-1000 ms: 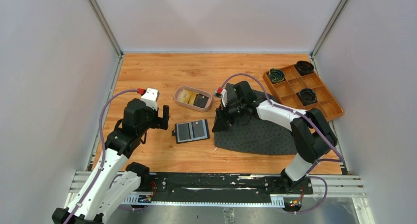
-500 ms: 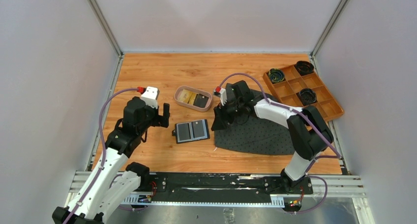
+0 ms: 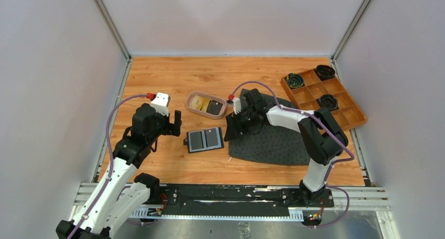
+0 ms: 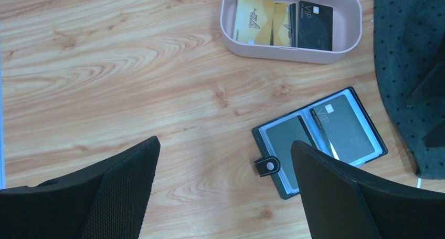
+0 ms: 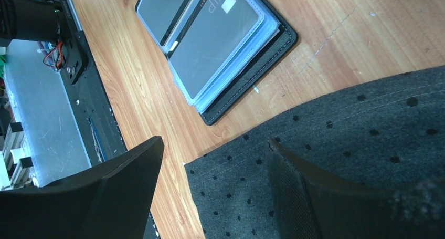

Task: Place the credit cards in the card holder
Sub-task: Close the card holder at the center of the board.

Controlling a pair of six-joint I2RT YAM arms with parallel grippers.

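The black card holder [image 3: 205,139] lies open on the table, snap tab at its left, with grey-black cards in its clear pockets; it also shows in the left wrist view [image 4: 320,136] and the right wrist view [image 5: 215,44]. Gold cards [image 4: 262,28] and a black card [image 4: 315,32] lie in the pinkish tray [image 3: 192,108]. My left gripper [image 3: 176,124] is open and empty, left of the holder. My right gripper [image 3: 231,131] is open and empty, low over the left edge of the dark dotted mat [image 3: 273,139], right of the holder.
An orange-brown compartmented box [image 3: 342,109] with dark round items stands at the far right. The pinkish tray [image 4: 291,52] sits behind the holder. The mat [image 5: 336,160] covers the right middle of the table. Grey walls close in the sides and back.
My right gripper has moved a little to the left and down towards the mat's left edge. The left arm, holder and tray have not moved.
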